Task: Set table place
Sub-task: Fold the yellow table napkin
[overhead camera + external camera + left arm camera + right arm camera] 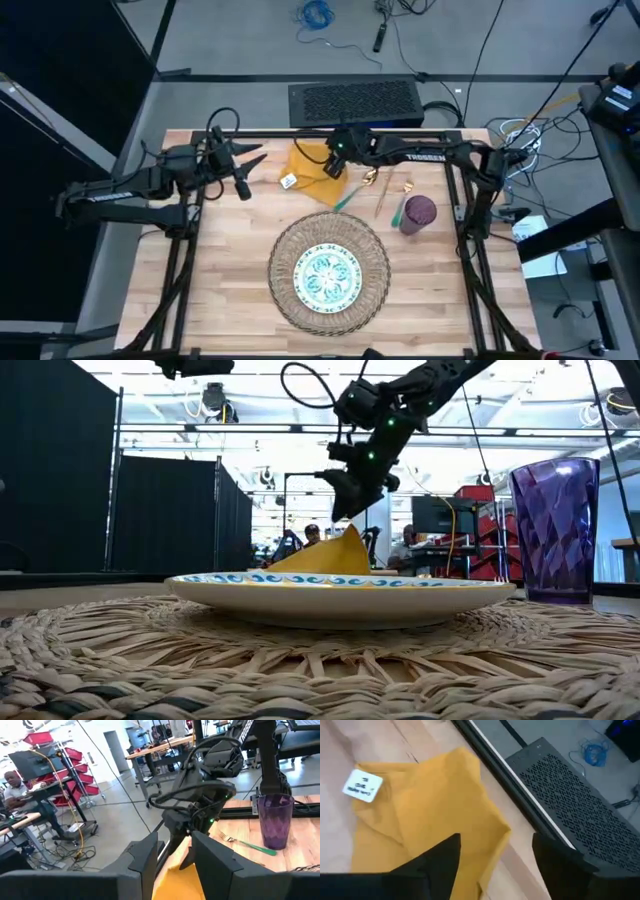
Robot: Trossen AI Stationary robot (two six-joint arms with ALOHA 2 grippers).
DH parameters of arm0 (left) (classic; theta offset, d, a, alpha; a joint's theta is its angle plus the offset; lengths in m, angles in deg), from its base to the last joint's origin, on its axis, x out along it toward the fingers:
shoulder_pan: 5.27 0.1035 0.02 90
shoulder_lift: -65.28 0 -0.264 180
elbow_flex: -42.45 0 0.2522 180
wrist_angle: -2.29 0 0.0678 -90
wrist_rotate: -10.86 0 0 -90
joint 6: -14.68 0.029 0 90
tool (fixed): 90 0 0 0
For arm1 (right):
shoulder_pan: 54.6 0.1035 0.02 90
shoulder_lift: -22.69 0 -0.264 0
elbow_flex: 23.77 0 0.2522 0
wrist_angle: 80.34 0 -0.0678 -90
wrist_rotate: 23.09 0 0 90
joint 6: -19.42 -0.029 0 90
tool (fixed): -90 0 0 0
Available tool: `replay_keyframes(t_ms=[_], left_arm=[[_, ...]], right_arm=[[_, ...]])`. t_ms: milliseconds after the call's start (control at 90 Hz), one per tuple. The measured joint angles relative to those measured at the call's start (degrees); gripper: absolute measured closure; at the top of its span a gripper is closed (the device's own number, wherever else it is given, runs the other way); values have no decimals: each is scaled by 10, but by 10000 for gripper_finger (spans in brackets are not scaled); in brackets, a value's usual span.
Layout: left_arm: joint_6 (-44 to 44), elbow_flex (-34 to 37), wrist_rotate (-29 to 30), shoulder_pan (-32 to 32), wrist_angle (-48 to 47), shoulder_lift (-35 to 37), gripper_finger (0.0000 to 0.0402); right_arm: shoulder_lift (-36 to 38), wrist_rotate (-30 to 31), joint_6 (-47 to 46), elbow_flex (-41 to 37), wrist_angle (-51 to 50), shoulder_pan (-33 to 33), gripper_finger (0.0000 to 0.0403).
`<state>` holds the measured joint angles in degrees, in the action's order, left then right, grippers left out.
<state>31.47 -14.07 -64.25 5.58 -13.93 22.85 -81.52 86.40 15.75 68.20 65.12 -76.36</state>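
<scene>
A mustard-yellow napkin [310, 170] lies crumpled on the table [230, 280] near its far edge, a white label [362, 785] on it. My right gripper [335, 168] is open and points down over the napkin's right part [470, 820], one finger on each side of a raised fold. My left gripper [250, 170] is open and hangs just left of the napkin, above the table. A woven straw mat [285, 290] at the near middle carries a blue-green patterned plate [330, 275]. A purple cup [417, 213] stands right of the mat. Gold cutlery [380, 190] and a green-handled fork [347, 199] lie between napkin and cup. My right gripper comes at the napkin from above with its fingers spread. The napkin's raised fold [345, 535] reaches up to the fingertips, but I cannot tell whether they touch the cloth.
A black perforated box [353, 100] stands just beyond the table's far edge. Black frame rails [470, 200] run along the table's sides and far edge. Bare wood lies left and right of the mat. People sit in the room beyond.
</scene>
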Motion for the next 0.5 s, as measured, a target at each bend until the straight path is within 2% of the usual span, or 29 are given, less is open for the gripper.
replay_keyframes(t_ms=[144,233,500], left_arm=[[0,0,0,0,0,0,295],[0,0,0,0,0,0,295],[-2,0,0,0,2,0,295]], right_arm=[[7,-6,-40,0,-28,-15,165],[7,-30,-58,0,-47,-20,165],[7,-49,-67,0,-47,-18,165]])
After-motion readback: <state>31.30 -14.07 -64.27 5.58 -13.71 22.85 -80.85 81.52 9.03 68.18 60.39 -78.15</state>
